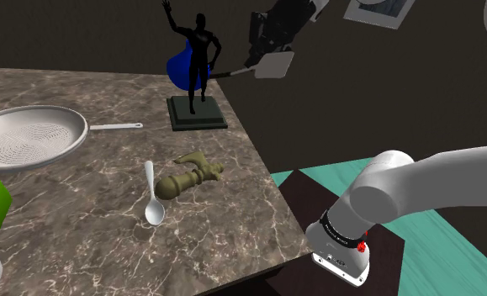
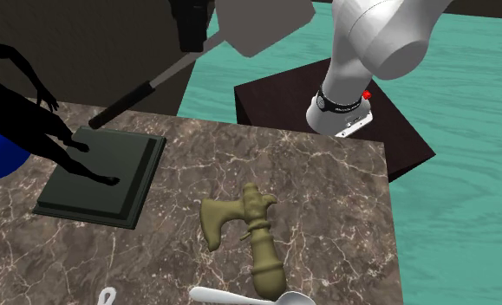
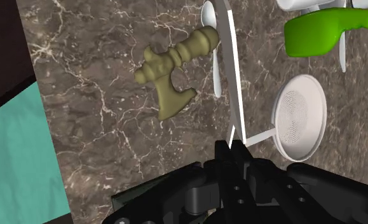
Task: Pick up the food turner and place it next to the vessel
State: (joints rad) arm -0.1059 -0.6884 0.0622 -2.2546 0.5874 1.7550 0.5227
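Observation:
The food turner (image 1: 275,65) hangs high in the air beyond the marble table's far edge, with a pale flat blade and a dark handle (image 2: 140,89). My gripper (image 1: 261,57) is shut on it where the blade meets the handle. From the wrist the blade (image 3: 230,76) shows edge-on as a thin pale strip running out from between the fingers (image 3: 225,156). A blue rounded vessel (image 1: 179,69) stands behind the black statue and is partly hidden by it. It sits below the turner, toward the shoulder view's left.
On the marble table (image 1: 82,210) stand a black statue (image 1: 197,59) on a dark square base (image 2: 101,178), an olive axe-shaped figure (image 1: 191,175), a white spoon (image 1: 152,198), a white round pan (image 1: 31,139) and a green container (image 3: 322,32). Teal floor (image 2: 466,173) lies beyond the table's edge.

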